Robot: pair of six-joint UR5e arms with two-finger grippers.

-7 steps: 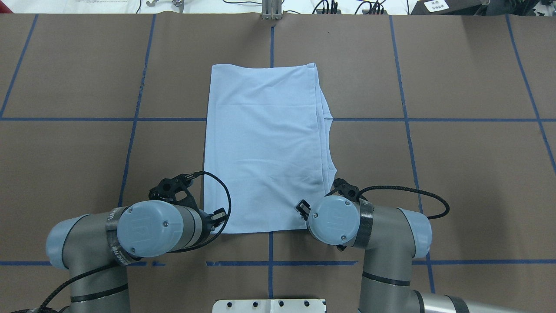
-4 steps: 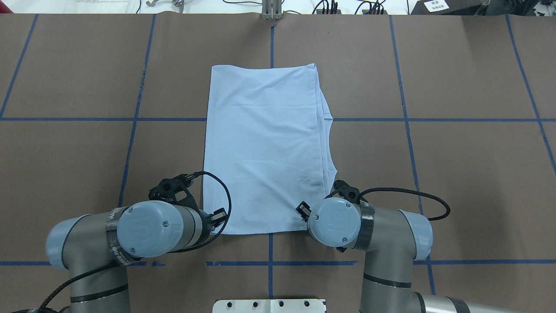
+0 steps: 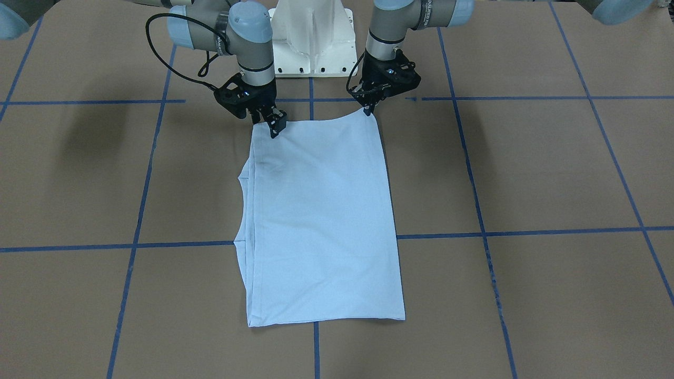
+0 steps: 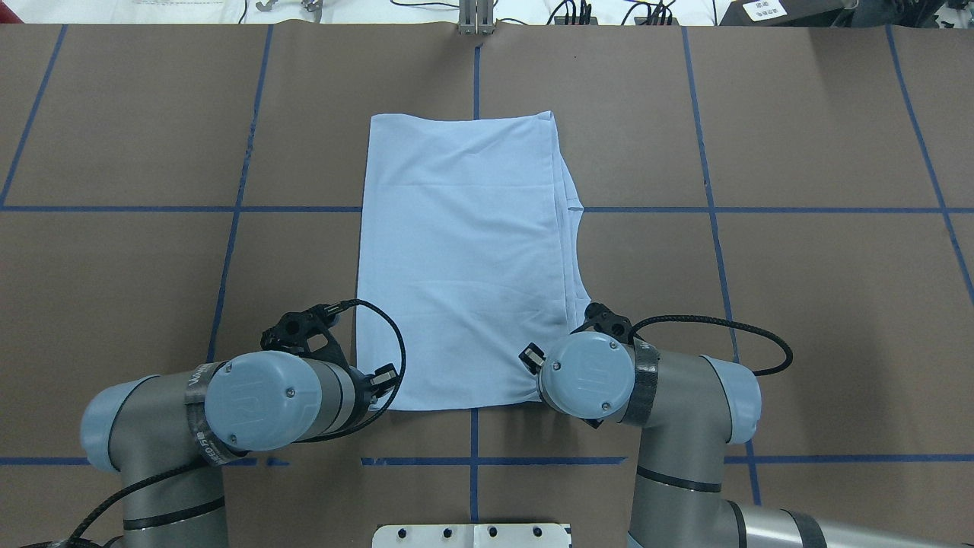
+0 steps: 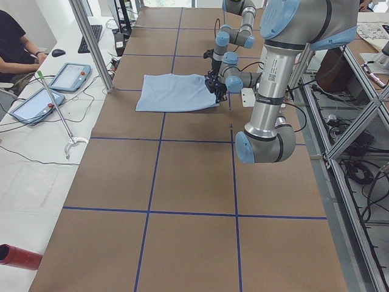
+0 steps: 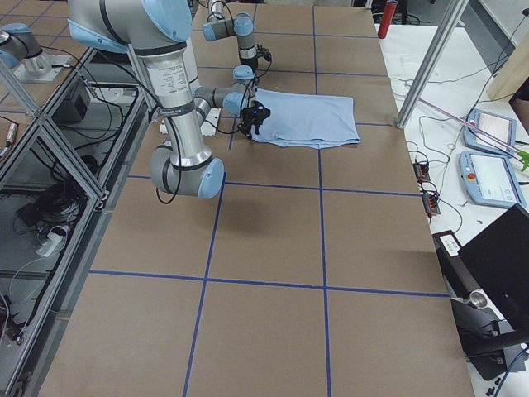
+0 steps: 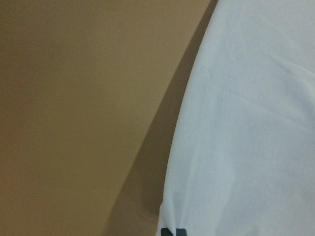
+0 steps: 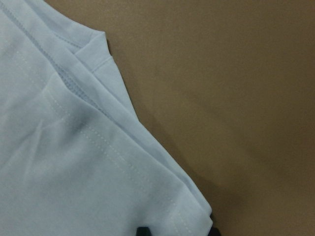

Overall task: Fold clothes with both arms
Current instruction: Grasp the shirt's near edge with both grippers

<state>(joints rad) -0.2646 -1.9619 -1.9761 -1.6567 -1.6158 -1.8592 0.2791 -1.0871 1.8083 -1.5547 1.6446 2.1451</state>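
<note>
The blue shirt (image 3: 321, 221) is laid flat on the table (image 3: 526, 173) in front of the white base (image 3: 313, 37), and of its two corners nearest the base, one is pinched by the left gripper (image 3: 368, 109) and the right gripper (image 3: 274, 128) is still closing on the other.

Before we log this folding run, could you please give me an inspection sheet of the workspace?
Surface: brown paper-covered table with blue tape grid; flat.
Job's things: light blue folded T-shirt lies flat, centred, layered edges toward the robot's right.
Clutter: nothing seen.
Grippers: black left gripper and black right gripper each at a near shirt corner, the left shut on it, the right still closing.
Cables: left wrist's black cable loops over the shirt's corner; right wrist's black cable loops outward.
Surroundings: seated person and two tablets at the white side bench.
</note>
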